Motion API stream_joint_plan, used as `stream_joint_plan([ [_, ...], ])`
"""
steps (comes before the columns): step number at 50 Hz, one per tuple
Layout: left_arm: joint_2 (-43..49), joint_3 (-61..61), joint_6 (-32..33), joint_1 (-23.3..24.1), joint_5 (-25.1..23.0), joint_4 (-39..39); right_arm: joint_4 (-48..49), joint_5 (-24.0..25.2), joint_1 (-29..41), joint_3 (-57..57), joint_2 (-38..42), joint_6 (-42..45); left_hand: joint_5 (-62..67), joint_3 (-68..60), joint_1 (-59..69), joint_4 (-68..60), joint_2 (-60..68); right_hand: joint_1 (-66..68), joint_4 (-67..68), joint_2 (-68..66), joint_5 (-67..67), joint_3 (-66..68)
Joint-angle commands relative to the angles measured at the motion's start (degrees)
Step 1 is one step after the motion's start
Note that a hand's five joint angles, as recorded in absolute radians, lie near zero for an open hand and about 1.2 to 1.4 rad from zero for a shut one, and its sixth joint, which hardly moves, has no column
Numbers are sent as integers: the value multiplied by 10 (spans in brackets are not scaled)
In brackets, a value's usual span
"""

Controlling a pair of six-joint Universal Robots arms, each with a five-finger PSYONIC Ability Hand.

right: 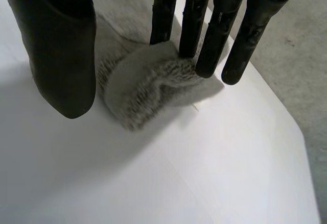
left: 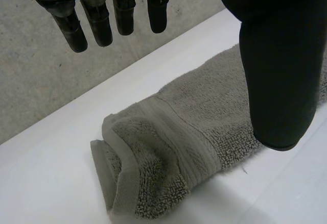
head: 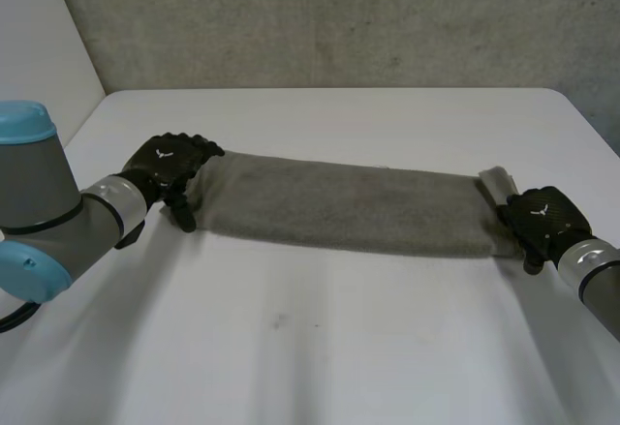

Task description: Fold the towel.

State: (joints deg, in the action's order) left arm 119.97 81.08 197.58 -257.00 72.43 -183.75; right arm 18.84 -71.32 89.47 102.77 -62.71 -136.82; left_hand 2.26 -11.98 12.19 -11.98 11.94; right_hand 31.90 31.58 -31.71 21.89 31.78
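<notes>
A long grey-green terry towel (head: 349, 207), folded into a strip, lies across the white table (head: 320, 348) before a rough grey concrete wall (head: 339, 18). The black left hand (head: 167, 166) is at its left end, fingers straight and thumb spread wide. The black right hand (head: 544, 220) rests straight fingers (right: 204, 45) on the bunched right end, thumb apart. The hand hides the cloth beneath it.

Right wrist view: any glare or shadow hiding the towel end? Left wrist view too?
Right wrist view: no glare, towel end well lit at the open right robot hand. Left wrist view: no glare, the towel's folds show plainly, with a thin shadow under its edge on the table.
</notes>
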Motion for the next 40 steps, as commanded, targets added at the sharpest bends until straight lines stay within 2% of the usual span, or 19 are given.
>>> stream_joint_plan([
  [1, -1, 4, 0, 0, 0, -5, 5, -20, 0, -20, 28, 26, 5, -8, 6, -8, 8, 93, 96, -94, 93, 94],
  [2, -1, 4, 0, 0, 0, -5, 5, -20, 0, -21, 28, 26, 5, -8, 6, -8, 8, 93, 96, -95, 93, 94],
  [4, -2, 7, 0, -1, 0, -6, 6, -20, 0, -31, 34, 25, 5, -8, 6, -8, 8, 217, 220, -219, 217, 218],
  [5, -2, 7, 0, -1, 0, -6, 6, -20, 0, -31, 34, 25, 5, -8, 6, -8, 8, 218, 221, -219, 218, 219],
  [7, -2, 9, 0, -1, 0, -6, 6, -22, -2, -42, 36, 25, 5, -8, 6, -8, 8, 460, 463, -462, 460, 461],
  [13, -4, 11, 0, -1, 0, -6, 9, -31, -35, -57, 28, 28, 5, -8, 6, -8, 8, 481, 484, -483, 481, 482],
  [19, -12, 17, 0, -3, 0, -6, 2, -38, -75, -123, 29, 58, 3, -6, 4, -6, 6, 481, 484, -483, 481, 482],
  [24, -25, 22, 0, -9, 2, -5, -31, -64, -92, -226, 39, 180, 0, -3, 0, -3, 3, 481, 484, -483, 481, 482],
  [26, -28, 25, -1, -10, 1, -5, -41, -69, -87, -255, 39, 199, -2, -1, -1, -1, 1, 481, 484, -483, 481, 482],
  [29, -34, 26, -1, -10, 1, -6, -48, -69, -47, -308, 36, 197, -2, -1, -1, -1, 1, 481, 484, -483, 481, 482],
  [31, -39, 26, -1, -10, 1, -6, -50, -69, 51, -365, 42, 177, -2, -1, -1, -1, 1, 481, 484, -483, 481, 482],
  [32, -40, 26, -1, -10, 1, -6, -50, -69, 51, -365, 42, 176, -2, -1, -1, -1, 1, 481, 484, -483, 481, 482],
  [34, -43, 26, -1, -10, 2, -6, -50, -67, 145, -400, 58, 167, -2, -1, -1, -1, 1, 481, 484, -483, 481, 482],
  [35, -43, 26, -1, -10, 2, -6, -50, -67, 145, -400, 58, 167, -2, -1, -1, -1, 1, 481, 484, -483, 481, 482],
  [37, -43, 26, -1, -8, 2, -6, -50, -62, 232, -421, 91, 168, -2, -1, -1, -1, 1, 481, 484, -483, 481, 482],
  [38, -43, 26, -1, -8, 2, -6, -50, -62, 232, -421, 91, 168, -2, -1, -1, -1, 1, 481, 484, -483, 481, 482],
  [40, -43, 25, -1, -3, 2, -6, -50, -54, 316, -440, 133, 168, -2, -1, -1, -1, 1, 481, 484, -483, 481, 482],
])
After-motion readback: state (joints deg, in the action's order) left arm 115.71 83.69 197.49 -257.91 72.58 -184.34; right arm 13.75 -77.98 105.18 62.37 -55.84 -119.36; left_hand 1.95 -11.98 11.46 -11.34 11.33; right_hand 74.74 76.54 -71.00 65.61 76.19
